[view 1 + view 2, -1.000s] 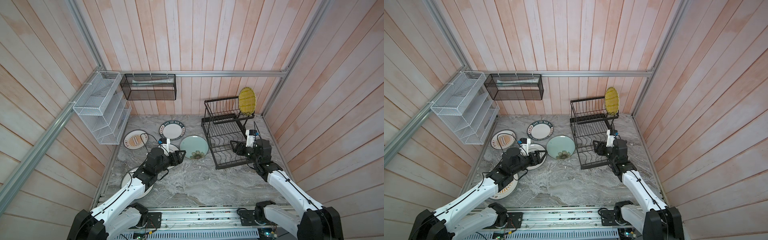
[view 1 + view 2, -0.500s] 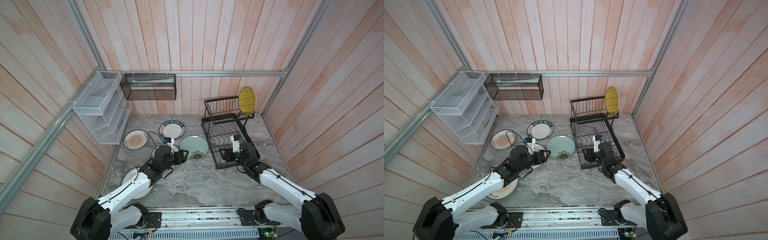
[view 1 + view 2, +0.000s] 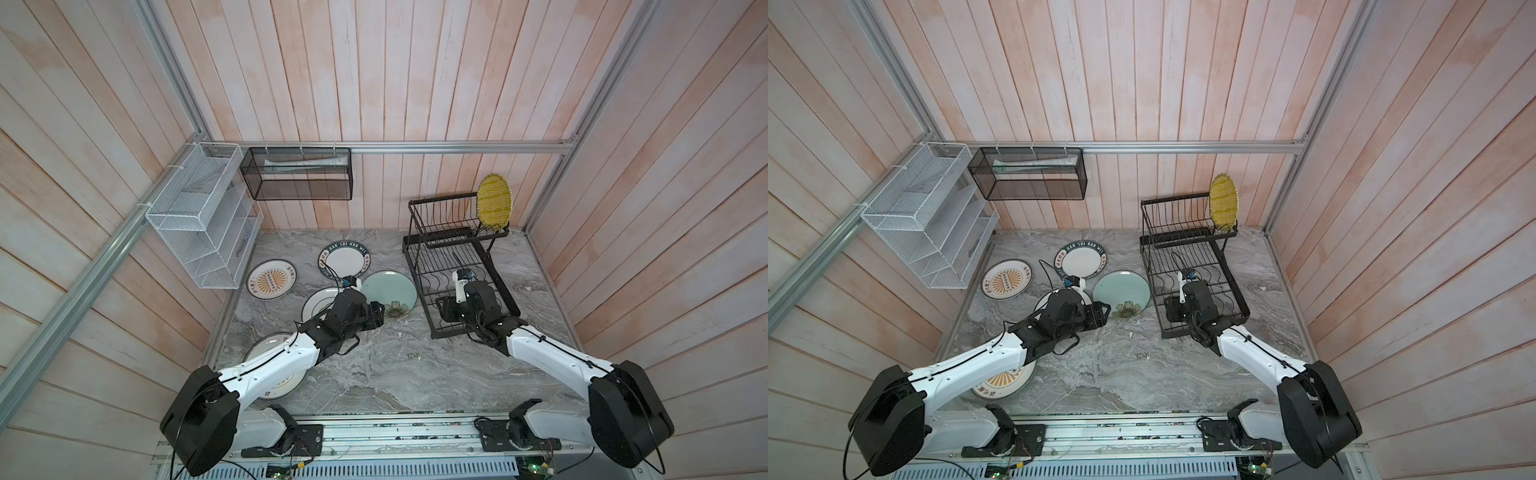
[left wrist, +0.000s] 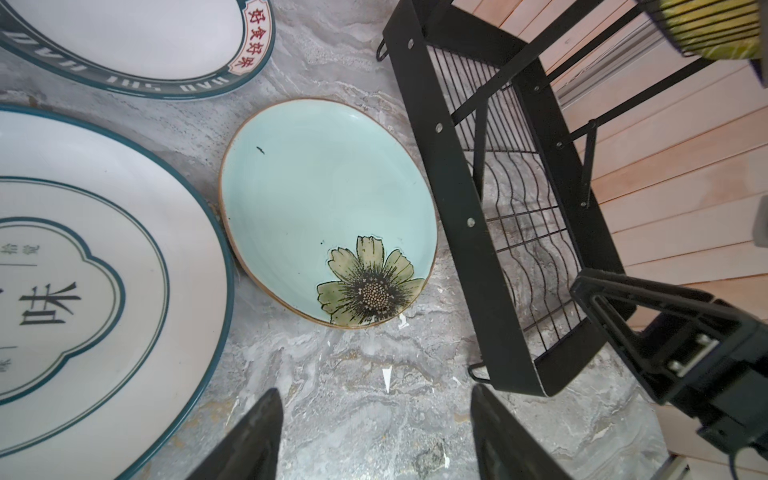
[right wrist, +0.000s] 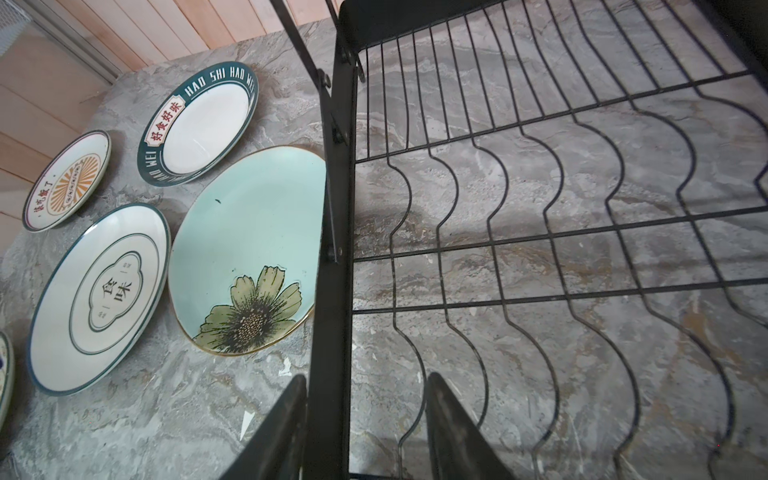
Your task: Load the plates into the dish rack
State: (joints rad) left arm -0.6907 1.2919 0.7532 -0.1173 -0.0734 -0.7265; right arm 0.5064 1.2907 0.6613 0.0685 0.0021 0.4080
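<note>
The teal plate [image 4: 324, 199] lies flat on the tabletop [image 4: 324, 374], just beside the dish rack [image 4: 453, 199]. The left fingers [image 4: 253, 440] hover spread and empty short of its flowered edge. The right fingers [image 5: 274, 436] straddle the rack's plate-side rail, unclamped. An unsteadied rack could slide, or a shallow rim pinch could drop the plate.

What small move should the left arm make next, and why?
Probably ease the left pincer forward and down to the flowered rim of the pale teal round plate: its jaws stand open and empty short of it, and that plate lies flat beside the black wire dish rack, whose rail the right pincer straddles.
</note>
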